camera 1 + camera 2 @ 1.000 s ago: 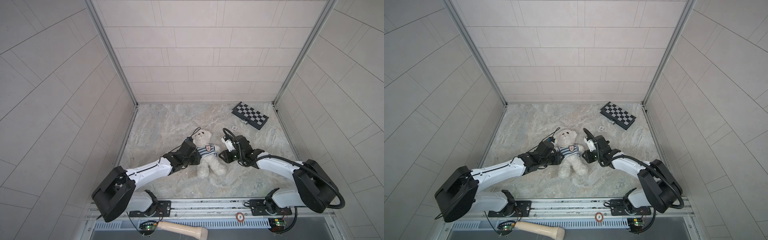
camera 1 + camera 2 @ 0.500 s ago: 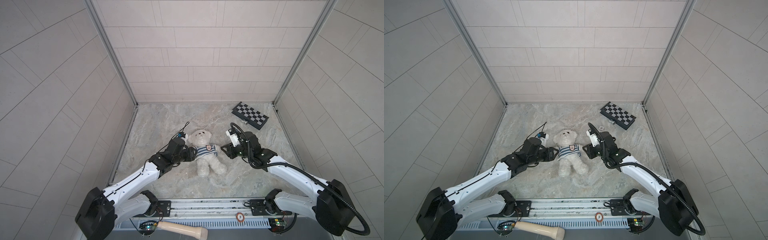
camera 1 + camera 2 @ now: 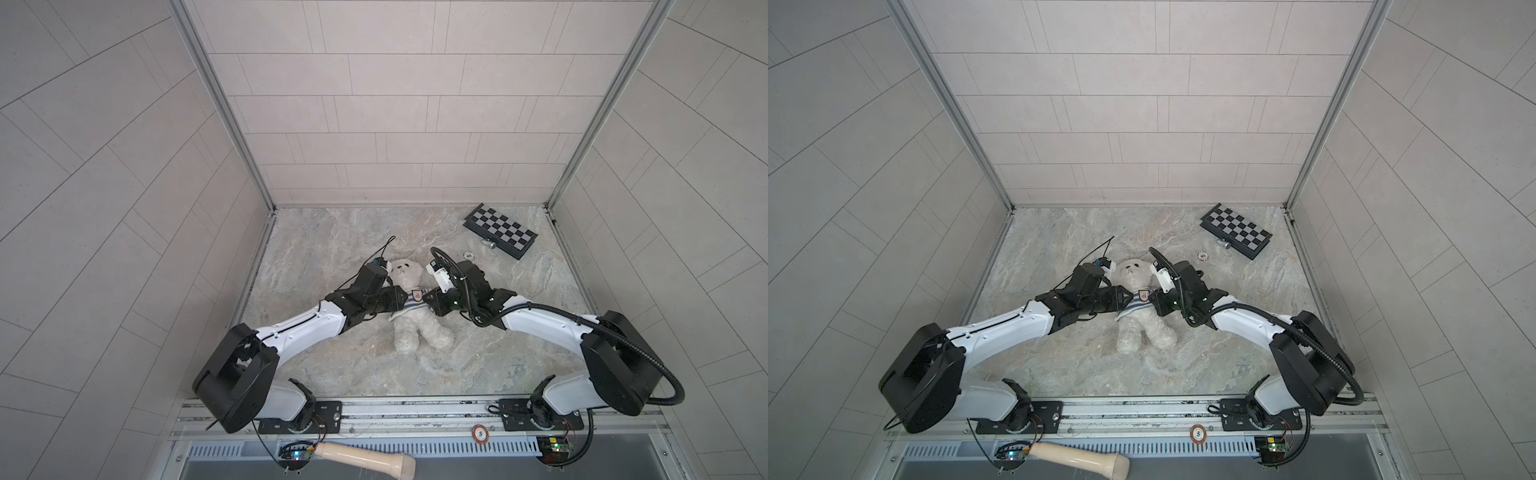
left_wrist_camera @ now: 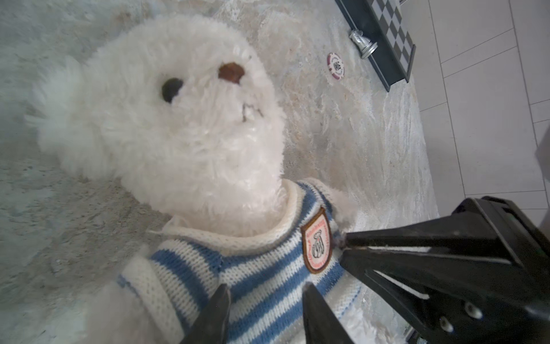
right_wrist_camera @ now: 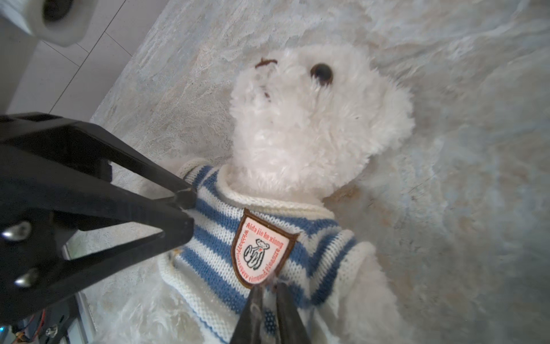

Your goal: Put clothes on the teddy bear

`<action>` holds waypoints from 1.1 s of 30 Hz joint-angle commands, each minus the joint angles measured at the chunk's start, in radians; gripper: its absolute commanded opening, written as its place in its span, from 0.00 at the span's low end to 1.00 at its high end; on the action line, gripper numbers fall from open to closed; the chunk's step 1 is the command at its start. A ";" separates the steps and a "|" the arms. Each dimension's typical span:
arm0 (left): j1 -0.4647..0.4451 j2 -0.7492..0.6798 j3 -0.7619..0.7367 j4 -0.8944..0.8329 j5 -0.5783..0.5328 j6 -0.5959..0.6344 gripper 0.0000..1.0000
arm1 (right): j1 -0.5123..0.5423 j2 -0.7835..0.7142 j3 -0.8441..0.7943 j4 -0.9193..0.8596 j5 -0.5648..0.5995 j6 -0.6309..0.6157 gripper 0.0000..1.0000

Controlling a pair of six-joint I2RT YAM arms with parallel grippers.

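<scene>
- Pinching nearly closed, the right gripper [image 5: 269,287] holds the striped sweater [image 5: 208,241] at the edge of its chest badge [image 5: 262,247].
- The left gripper [image 4: 265,290] has its fingers partly apart, astride the sweater's opposite side; I cannot tell whether they clamp it.
- Between both sets of fingertips, the teddy bear [image 3: 405,274] lies on its back on the marble tabletop [image 3: 332,249], wearing the sweater.
- Well beyond the right fingers are a poker chip [image 3: 468,255] and then a chessboard [image 3: 500,230].

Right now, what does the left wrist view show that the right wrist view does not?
Only left wrist: the chessboard, a metal chess piece and a poker chip. Only right wrist: the badge lettering, sharp enough to read. Both: the teddy bear on its back, wearing the striped shirt, with the left end effector and right end effector at it.
</scene>
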 commanded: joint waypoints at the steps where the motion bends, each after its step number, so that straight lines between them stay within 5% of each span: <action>1: 0.001 0.014 -0.026 0.063 0.004 -0.012 0.41 | 0.018 0.009 -0.022 0.057 0.020 0.018 0.07; 13: 0.001 0.011 -0.092 0.092 -0.045 0.009 0.38 | 0.036 -0.056 -0.138 0.045 0.064 0.045 0.02; 18: 0.000 -0.121 -0.096 0.052 -0.111 0.069 0.65 | 0.038 -0.191 -0.119 -0.012 0.116 0.040 0.12; 24: 0.012 -0.381 -0.123 -0.069 -0.303 0.177 1.00 | -0.020 -0.385 -0.201 -0.010 0.247 0.015 0.33; 26: 0.022 -0.469 -0.134 -0.118 -0.405 0.203 1.00 | -0.074 -0.445 -0.232 -0.020 0.278 0.001 0.54; 28: 0.027 -0.552 -0.130 -0.199 -0.577 0.225 1.00 | -0.106 -0.507 -0.263 -0.032 0.366 -0.040 0.99; 30: 0.039 -0.611 -0.135 -0.227 -0.737 0.249 1.00 | -0.144 -0.558 -0.298 -0.024 0.439 -0.070 0.99; 33: 0.081 -0.663 -0.156 -0.175 -0.826 0.322 1.00 | -0.235 -0.618 -0.347 0.004 0.503 -0.081 0.99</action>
